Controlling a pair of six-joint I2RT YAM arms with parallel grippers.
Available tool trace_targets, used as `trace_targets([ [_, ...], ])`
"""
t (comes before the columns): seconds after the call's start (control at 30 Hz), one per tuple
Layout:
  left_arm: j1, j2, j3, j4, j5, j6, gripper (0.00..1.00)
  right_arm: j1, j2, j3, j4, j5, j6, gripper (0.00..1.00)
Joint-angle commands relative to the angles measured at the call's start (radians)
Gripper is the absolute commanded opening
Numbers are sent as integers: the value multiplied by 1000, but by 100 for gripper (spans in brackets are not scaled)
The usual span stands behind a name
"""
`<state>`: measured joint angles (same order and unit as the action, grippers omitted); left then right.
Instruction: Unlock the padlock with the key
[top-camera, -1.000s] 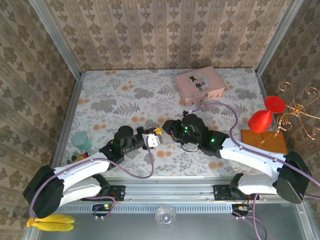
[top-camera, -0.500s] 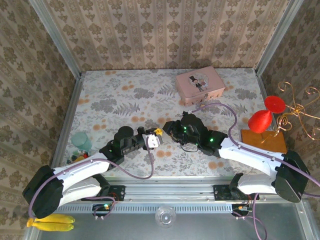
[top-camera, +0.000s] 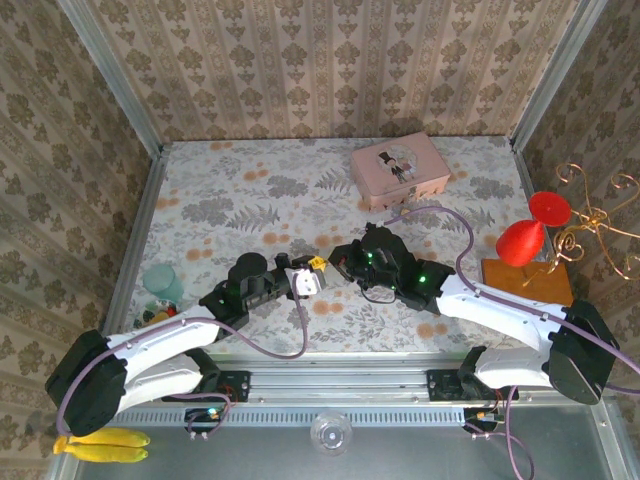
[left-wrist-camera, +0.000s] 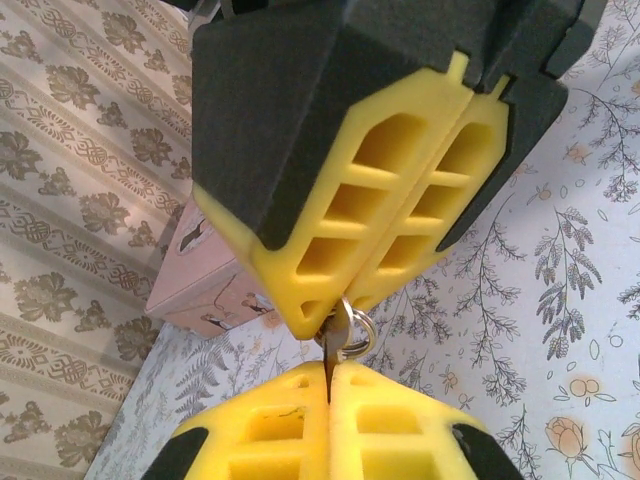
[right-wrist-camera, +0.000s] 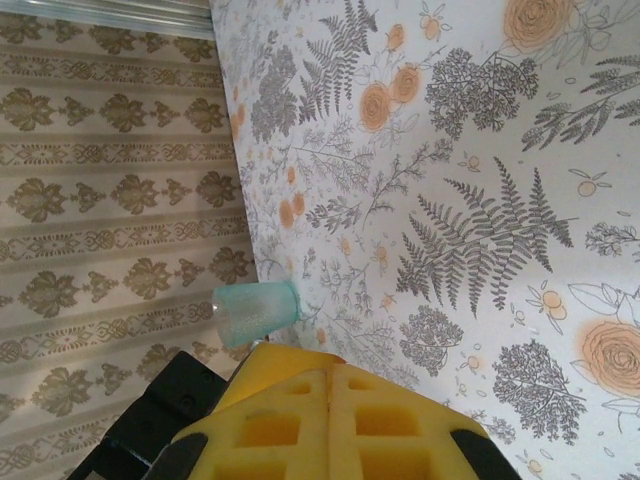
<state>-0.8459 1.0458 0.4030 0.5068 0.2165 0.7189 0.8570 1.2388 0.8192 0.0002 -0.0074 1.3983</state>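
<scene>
The right gripper (left-wrist-camera: 335, 308), apart a second ago, is now pressing its yellow fingers together on a small silvery key (left-wrist-camera: 337, 326) carrying a ring (left-wrist-camera: 361, 335). Just below, the left gripper (left-wrist-camera: 328, 388) is staying clamped on the key's thin lower edge. Both are meeting over the near middle of the floral table (top-camera: 230, 200). The padlock cannot be told apart in that pinch. Farther back, the pink tin (top-camera: 398, 172) is sitting near the wall.
</scene>
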Motion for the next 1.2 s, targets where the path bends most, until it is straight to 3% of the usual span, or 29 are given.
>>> trace_targets([
  [0.0,-9,3,11,31,11,-12,10,-9,-28,-10,1,7,-17,0],
  [0.17,0,-16,28,47,-36,-123,40,-67,-138,-28,-79,32,-78,0],
  [0.23,28,-24,61,26,-67,-236,43,-96,-212,-9,-186,76,-144,0],
  [0.33,101,-8,170,-113,-109,-520,50,-123,-330,35,-352,180,-257,0],
  [0.43,153,61,287,-253,-135,-729,50,-126,-422,87,-486,286,-350,0],
  [0.63,154,300,462,-313,-98,-959,52,-130,-507,178,-664,382,-466,0],
  [1.17,-23,1022,1094,-432,-58,-1174,58,-132,-685,211,-814,429,-525,0],
])
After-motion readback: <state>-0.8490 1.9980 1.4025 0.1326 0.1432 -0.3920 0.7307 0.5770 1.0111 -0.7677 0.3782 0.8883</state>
